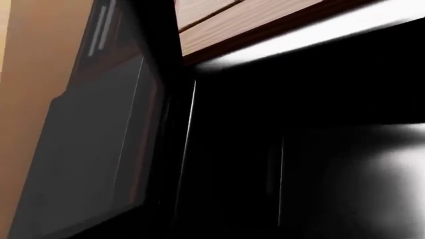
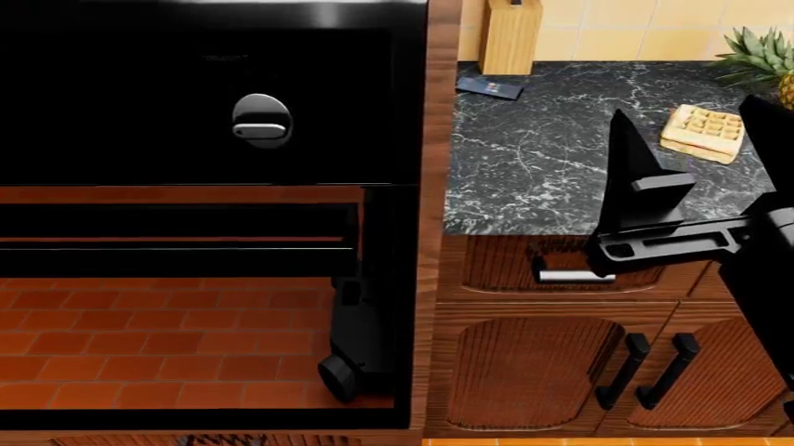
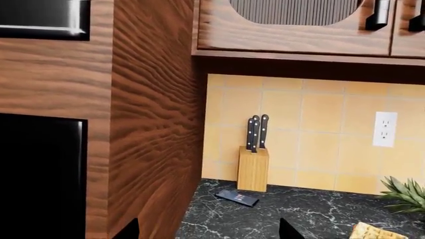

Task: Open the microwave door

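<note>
A: Black glass is filling the left wrist view, with a lit edge of pale wood panel running above it. I am reading the grey slab as the microwave door swung out, with a thin bright line marking its edge, but this is a judgement. No fingers are showing here, so I cannot tell whether the left gripper is apart or together.

B: Moving to the head view, what is sitting where?

A: A black frame with red-brown tiles is showing at the near left, beneath a black appliance front carrying a round knob. The left arm is not showing there. On the right, the right gripper is hanging over the marble counter, fingers apart, holding nothing. A knife block is standing at the far edge, a waffle and a pineapple further right.

B: And the right wrist view?

A: It is showing the wood cabinet side, the knife block, a dark card lying on the counter, and a wall outlet. Two dark fingertips are showing apart, gripping nothing.

B: How should the step be done well?

A: I am judging that the left arm should be sweeping along the door's arc about its hinge, not pulling straight, while the right arm is staying well away from the swing.
</note>
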Tool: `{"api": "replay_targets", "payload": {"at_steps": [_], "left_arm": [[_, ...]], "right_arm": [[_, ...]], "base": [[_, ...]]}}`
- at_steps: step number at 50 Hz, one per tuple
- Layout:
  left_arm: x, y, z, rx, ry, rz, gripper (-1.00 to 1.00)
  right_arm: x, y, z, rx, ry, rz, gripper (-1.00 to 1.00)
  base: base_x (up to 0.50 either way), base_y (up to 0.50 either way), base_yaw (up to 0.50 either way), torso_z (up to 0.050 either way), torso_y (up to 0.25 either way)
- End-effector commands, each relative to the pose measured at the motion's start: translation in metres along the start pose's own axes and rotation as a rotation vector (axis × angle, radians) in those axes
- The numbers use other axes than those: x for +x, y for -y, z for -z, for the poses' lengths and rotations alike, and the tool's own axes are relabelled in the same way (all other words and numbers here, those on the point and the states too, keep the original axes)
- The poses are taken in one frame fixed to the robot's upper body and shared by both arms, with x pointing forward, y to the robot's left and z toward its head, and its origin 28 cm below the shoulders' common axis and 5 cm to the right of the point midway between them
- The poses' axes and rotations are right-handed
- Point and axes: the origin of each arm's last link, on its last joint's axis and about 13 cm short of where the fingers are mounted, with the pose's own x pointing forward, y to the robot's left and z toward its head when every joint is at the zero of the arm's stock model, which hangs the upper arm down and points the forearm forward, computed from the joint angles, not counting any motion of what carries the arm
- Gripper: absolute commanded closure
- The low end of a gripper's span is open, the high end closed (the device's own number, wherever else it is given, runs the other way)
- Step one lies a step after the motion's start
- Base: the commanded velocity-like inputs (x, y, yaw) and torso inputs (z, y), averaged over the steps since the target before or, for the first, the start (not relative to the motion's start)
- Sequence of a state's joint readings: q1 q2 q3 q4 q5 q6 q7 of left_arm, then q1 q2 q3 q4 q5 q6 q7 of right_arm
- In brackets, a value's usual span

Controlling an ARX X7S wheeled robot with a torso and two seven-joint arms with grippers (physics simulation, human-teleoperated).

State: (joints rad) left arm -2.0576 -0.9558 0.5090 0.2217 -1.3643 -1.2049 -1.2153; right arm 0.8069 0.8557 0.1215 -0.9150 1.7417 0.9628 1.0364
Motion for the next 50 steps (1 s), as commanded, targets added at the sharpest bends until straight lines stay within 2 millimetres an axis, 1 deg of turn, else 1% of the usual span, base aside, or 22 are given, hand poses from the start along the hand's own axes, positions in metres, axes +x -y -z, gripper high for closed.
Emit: {"api": "replay_targets", "payload": {"at_steps": [1,6,18,22,30,37,41,45,50], "left_arm": [[0.011,-0.017,-0.01,0.06,0.007,-0.091,-1.0],[0.01,-0.031,-0.016,0.067,0.025,-0.141,-1.0],[0.013,-0.057,-0.018,0.118,0.03,-0.209,-1.0],[0.011,-0.068,-0.024,0.142,0.037,-0.231,-1.0],[0.012,-0.08,-0.037,0.174,0.051,-0.262,-1.0],[0.02,-0.089,-0.042,0.193,0.061,-0.292,-1.0],[0.027,-0.092,-0.054,0.208,0.074,-0.3,-1.0],[0.025,-0.095,-0.068,0.233,0.087,-0.313,-1.0],[0.03,-0.103,-0.081,0.288,0.09,-0.344,-1.0]], "right_arm": [[0.0,0.001,0.002,0.001,-0.002,0.001,-1.0],[0.0,0.001,0.003,0.002,-0.003,0.003,-1.0],[-0.002,0.003,0.007,0.009,-0.009,0.011,-1.0],[-0.002,0.005,0.009,0.012,-0.013,0.015,-1.0],[-0.001,0.004,0.013,0.02,-0.018,0.013,-1.0],[-0.001,0.004,0.013,0.019,-0.021,0.015,-1.0],[-0.002,0.003,0.014,0.02,-0.024,0.016,-1.0],[-0.001,0.003,0.015,0.022,-0.026,0.016,-1.0],[-0.001,0.003,0.016,0.02,-0.029,0.015,-1.0]], "base": [[0.0,0.0,0.0,0.0,0.0],[0.0,0.0,0.0,0.0,0.005],[0.0,0.0,0.0,0.002,0.003],[0.0,0.0,0.0,0.0,0.0],[0.0,0.0,0.0,0.0,0.0],[0.0,0.0,0.0,0.0,0.0],[0.0,0.0,0.0,0.0,0.0],[0.0,0.0,0.0,0.0,0.0],[0.0,0.0,0.0,0.0,0.0]]}}
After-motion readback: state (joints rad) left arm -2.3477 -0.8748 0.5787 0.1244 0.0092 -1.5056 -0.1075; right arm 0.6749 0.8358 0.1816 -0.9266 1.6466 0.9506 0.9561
